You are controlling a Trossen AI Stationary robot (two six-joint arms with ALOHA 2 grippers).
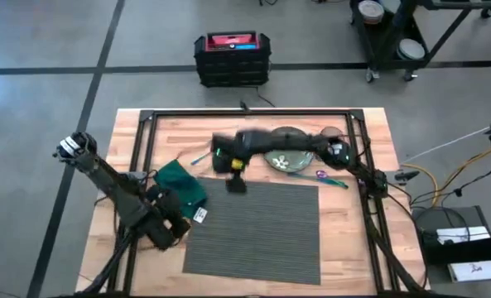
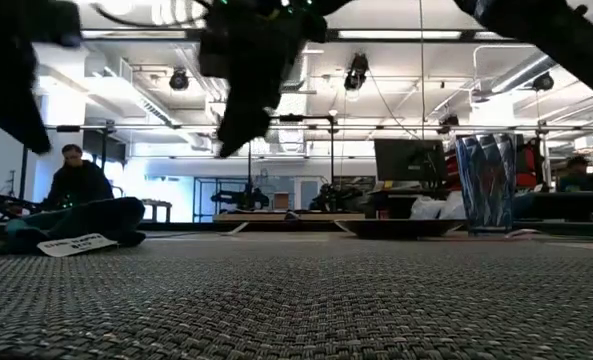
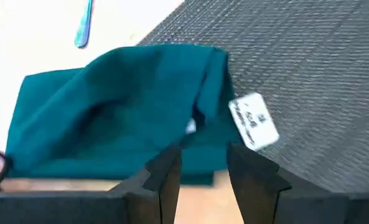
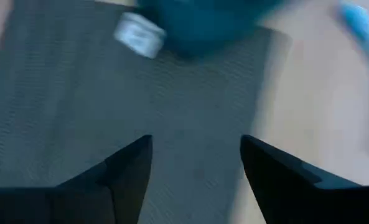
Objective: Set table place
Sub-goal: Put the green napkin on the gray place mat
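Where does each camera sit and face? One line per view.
High: overhead, straight down on the light-wood table; both arms show.
Low: table height, level across the dark grey ribbed placemat; an arm overhead.
Left wrist: past the open left hand to the dark green cloth napkin.
Right wrist: past the open right hand onto the placemat.
Both wrist views share the napkin's white tag.

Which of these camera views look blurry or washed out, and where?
High view: the right arm is smeared with motion blur over the placemat's far edge. Right wrist view: everything is soft, the green napkin a blur. Left wrist view: the bare table is blown out white. Low view: arms are dark silhouettes against ceiling lights.
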